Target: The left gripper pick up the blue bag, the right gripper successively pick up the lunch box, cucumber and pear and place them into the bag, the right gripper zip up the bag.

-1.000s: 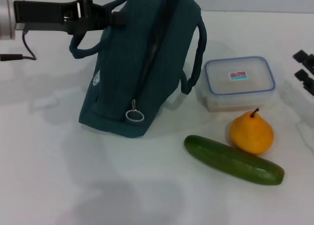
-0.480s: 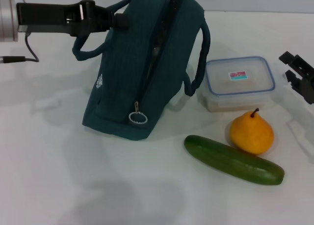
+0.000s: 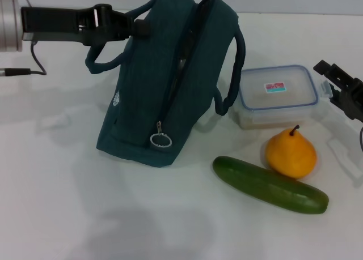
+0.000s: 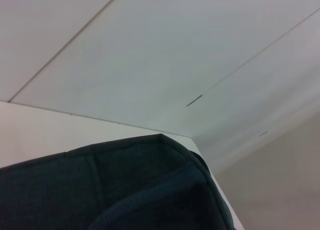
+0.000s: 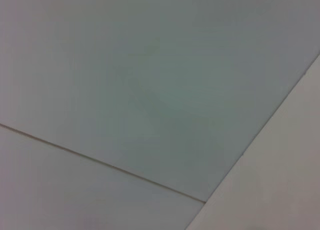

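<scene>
The blue bag (image 3: 164, 84) stands tilted on the white table (image 3: 68, 203), its top zip open and its ring pull (image 3: 160, 140) hanging at the front. My left gripper (image 3: 140, 26) reaches in from the left and is shut on the bag's near handle, holding it up. The bag's fabric (image 4: 125, 190) fills the low part of the left wrist view. The clear lunch box (image 3: 276, 96) with a blue rim sits right of the bag. In front of it lie the yellow pear (image 3: 290, 153) and the cucumber (image 3: 269, 184). My right gripper (image 3: 333, 83) is open just right of the lunch box.
A black cable (image 3: 28, 62) trails from the left arm over the table's back left. The bag's second handle (image 3: 235, 73) hangs down close to the lunch box. The right wrist view shows only pale wall panels (image 5: 150, 89) and a strip of the table.
The left gripper has drawn the bag a little to the right and toward the front. The right gripper has come in from the right edge toward the lunch box.
</scene>
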`<act>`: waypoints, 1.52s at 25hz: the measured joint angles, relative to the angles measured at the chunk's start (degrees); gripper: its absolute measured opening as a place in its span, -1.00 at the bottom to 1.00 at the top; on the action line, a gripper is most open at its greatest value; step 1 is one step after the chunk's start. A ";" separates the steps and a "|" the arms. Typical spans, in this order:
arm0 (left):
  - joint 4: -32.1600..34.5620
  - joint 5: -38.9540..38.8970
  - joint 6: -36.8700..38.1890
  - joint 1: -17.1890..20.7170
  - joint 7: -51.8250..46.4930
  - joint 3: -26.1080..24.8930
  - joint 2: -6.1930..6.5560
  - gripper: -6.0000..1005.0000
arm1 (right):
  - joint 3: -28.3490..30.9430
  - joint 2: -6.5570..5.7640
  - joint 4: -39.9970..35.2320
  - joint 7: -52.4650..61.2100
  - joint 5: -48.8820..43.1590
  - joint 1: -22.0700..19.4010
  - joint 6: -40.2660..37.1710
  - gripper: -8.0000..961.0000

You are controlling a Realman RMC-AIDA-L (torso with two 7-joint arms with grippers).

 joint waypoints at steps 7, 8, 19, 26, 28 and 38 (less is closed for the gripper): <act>0.00 -0.09 0.00 0.06 0.53 0.00 0.00 -0.86 | -1.30 0.00 -0.22 0.92 0.01 0.34 0.03 0.41; 0.00 -0.10 0.00 0.06 0.58 0.00 0.00 -0.86 | -1.47 0.00 -0.33 1.12 0.01 0.41 0.03 0.40; 0.00 -0.15 -0.01 0.06 0.66 -0.04 0.00 -0.86 | -1.61 0.00 -0.53 1.40 0.10 0.27 -0.03 0.28; 0.00 -0.17 -0.01 0.06 0.66 0.01 0.00 -0.86 | -1.66 0.00 -0.55 1.43 0.12 0.03 1.23 0.13; 0.00 -0.18 -0.01 0.06 0.66 0.01 -0.03 -0.86 | -1.70 0.00 -0.60 1.44 0.10 -0.03 1.40 0.07; 0.02 -1.55 0.83 0.57 1.11 0.18 -0.09 -0.86 | -2.53 0.00 -0.63 1.44 -0.01 -0.32 1.41 -0.67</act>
